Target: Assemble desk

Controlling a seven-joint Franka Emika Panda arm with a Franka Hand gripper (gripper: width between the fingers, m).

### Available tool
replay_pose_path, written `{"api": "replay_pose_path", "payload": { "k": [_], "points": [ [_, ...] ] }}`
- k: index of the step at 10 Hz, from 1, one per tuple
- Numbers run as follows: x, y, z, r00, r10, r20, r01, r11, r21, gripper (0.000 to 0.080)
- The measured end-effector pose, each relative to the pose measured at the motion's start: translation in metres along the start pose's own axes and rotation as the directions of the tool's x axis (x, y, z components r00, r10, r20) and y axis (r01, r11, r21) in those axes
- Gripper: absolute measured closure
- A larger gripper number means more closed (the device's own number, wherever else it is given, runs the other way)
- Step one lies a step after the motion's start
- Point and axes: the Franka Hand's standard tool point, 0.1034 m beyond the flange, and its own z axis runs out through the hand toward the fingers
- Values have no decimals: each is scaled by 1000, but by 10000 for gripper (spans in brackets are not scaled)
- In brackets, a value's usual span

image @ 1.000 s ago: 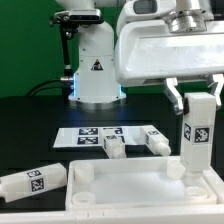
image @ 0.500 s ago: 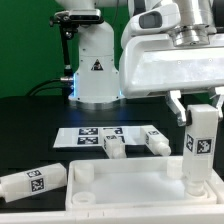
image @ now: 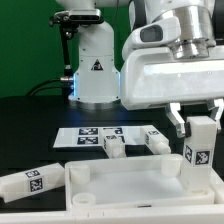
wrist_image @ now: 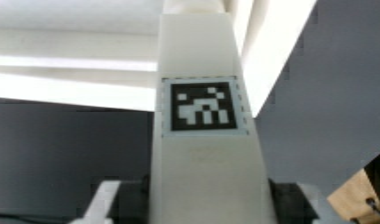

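The white desk top (image: 130, 188) lies flat at the front of the exterior view, with raised corner sockets. My gripper (image: 199, 122) is shut on a white tagged leg (image: 198, 152), holding it upright at the top's front right corner socket; whether it touches the socket I cannot tell. In the wrist view the same leg (wrist_image: 208, 120) fills the middle, tag facing the camera, with the fingers (wrist_image: 105, 203) pressed to both sides. Two more legs (image: 113, 147) (image: 158, 141) lie on the marker board. A fourth leg (image: 28, 181) lies at the exterior view's left.
The marker board (image: 100, 135) lies flat behind the desk top. The arm's white base (image: 95, 70) stands at the back with cables to its left. The table surface is black.
The gripper with the leg has moved slightly down, bringing the leg closer to the desk top's front right corner. The desk top has shifted slightly left; the other parts have not moved.
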Motion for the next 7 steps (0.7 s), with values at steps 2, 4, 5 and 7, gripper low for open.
{"api": "replay_pose_path", "payload": {
  "k": [2,4,5,7],
  "points": [
    [2,0,1,1000,-2,-23,2,1000,-4,514],
    [1,0,1,1000,-2,-20,2,1000,-3,266],
    [0,-2,1,1000,-1,14,1,1000,3,186],
    [15,3,-4,998,13,54,-14,1000,11,156]
  ]
}}
